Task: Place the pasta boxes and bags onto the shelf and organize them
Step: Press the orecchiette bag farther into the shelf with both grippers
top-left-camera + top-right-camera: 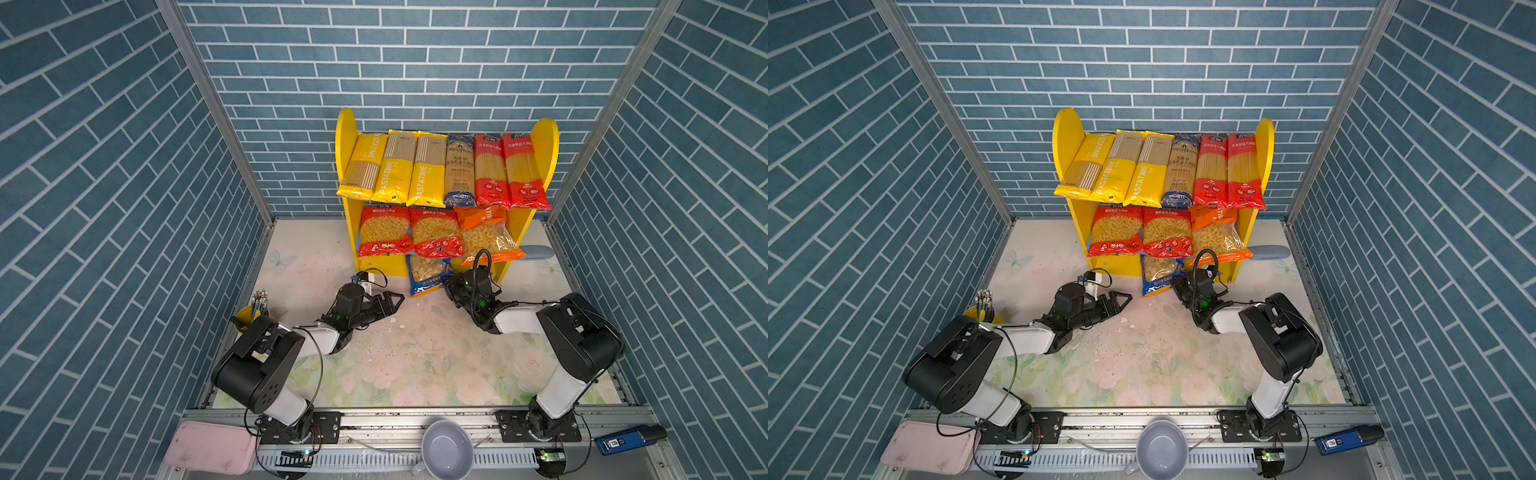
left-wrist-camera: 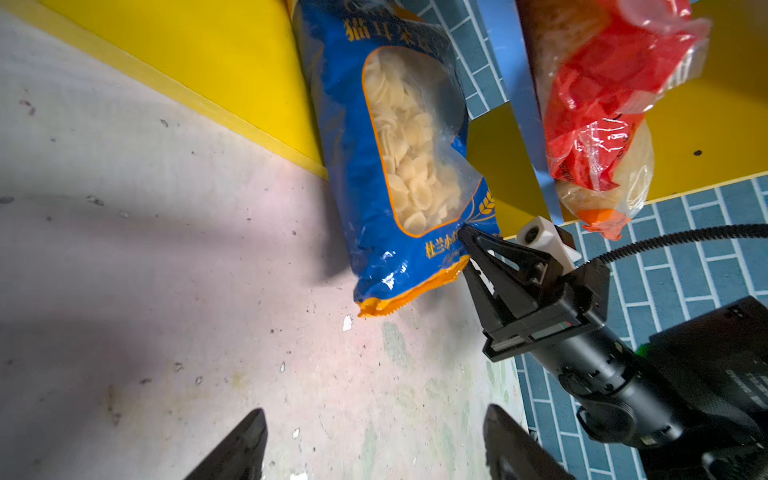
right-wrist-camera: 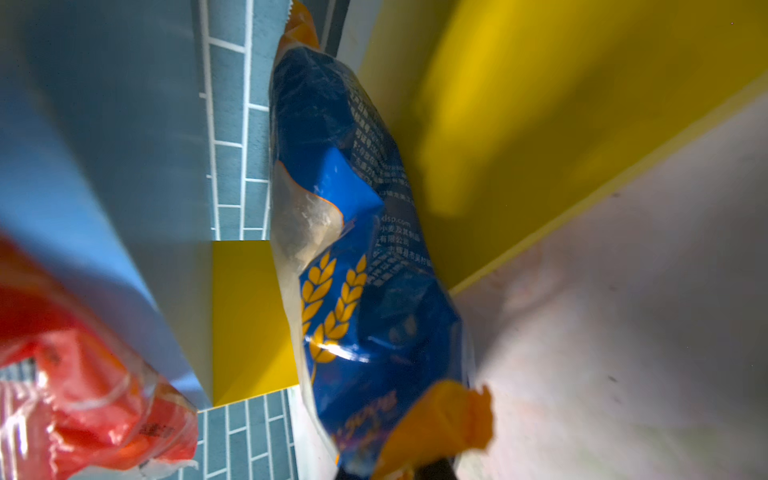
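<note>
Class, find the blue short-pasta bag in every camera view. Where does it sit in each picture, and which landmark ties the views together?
Both top views: the blue pasta bag lies near the middle, at the foot of the shelf.
Left wrist view: upper middle of the picture, with the right gripper pinching its corner.
Right wrist view: down the centre of the picture.
Shared landmark: the shelf's yellow panel beside the bag.
</note>
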{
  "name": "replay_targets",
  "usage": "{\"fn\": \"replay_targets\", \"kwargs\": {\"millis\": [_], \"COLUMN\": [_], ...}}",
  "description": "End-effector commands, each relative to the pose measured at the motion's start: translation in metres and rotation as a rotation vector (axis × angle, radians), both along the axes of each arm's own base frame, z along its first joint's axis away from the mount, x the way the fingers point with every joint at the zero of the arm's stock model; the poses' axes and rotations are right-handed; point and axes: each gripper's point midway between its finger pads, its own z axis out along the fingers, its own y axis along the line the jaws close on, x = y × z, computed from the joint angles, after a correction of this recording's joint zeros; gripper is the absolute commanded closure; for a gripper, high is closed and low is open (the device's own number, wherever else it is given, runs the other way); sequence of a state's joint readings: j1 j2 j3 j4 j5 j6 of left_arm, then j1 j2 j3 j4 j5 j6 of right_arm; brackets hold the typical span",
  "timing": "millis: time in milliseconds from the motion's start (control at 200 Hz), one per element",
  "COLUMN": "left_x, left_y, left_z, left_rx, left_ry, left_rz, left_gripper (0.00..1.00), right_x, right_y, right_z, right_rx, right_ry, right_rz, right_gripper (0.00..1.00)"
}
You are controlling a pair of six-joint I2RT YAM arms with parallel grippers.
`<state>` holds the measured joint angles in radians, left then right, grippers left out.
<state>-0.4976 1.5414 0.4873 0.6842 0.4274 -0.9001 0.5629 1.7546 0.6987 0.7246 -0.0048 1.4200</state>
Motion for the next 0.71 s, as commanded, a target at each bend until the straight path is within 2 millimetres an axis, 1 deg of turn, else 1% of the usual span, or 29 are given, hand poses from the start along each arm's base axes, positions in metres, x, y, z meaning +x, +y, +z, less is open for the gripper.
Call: {"fn": "replay_targets", "kwargs": {"millis": [0,80,165,270,345,450,525,600,700], "left_x": [-0.001,-0.001,-0.003,-0.005,-0.006,-0.007,-0.008,-0.008,-0.007], "left_y": [0.003,0.003,0.004,0.005,0.006,0.007,0.008,0.009,0.01], "left_z": [-0.003,-0.003,-0.006,-0.01,-0.012,-0.012,-0.012,-0.011,-0.01], "left_rx": [0.012,0.008,0.013,0.009,0.002,0.002,0.003,0.004,0.002], "left_ry": [-0.004,-0.004,0.0,0.006,0.009,0.008,0.007,0.006,0.005], "left_rz": [0.003,0.002,0.006,0.01,0.012,0.013,0.015,0.017,0.018], "left_gripper": [0.18,0.18,0.18,0.18,0.18,0.18,0.17,0.17,0.17], "right_x": [0.027,0.032,0.036,0.036,0.036,0.033,0.031,0.029,0.028], "right_y": [0.017,0.019,0.019,0.02,0.026,0.035,0.037,0.036,0.027], "right_z": [0.05,0.049,0.046,0.036,0.026,0.015,0.013,0.01,0.005], "right_rx": [0.206,0.27,0.33,0.401,0.437,0.456,0.456,0.445,0.438], "right_ry": [-0.15,-0.168,-0.18,-0.173,-0.149,-0.12,-0.11,-0.103,-0.094], "right_rz": [-0.047,-0.087,-0.153,-0.226,-0.245,-0.266,-0.274,-0.277,-0.293], "right_gripper": [0.95,0.96,0.98,1.0,1.0,1.0,1.0,1.0,1.0]}}
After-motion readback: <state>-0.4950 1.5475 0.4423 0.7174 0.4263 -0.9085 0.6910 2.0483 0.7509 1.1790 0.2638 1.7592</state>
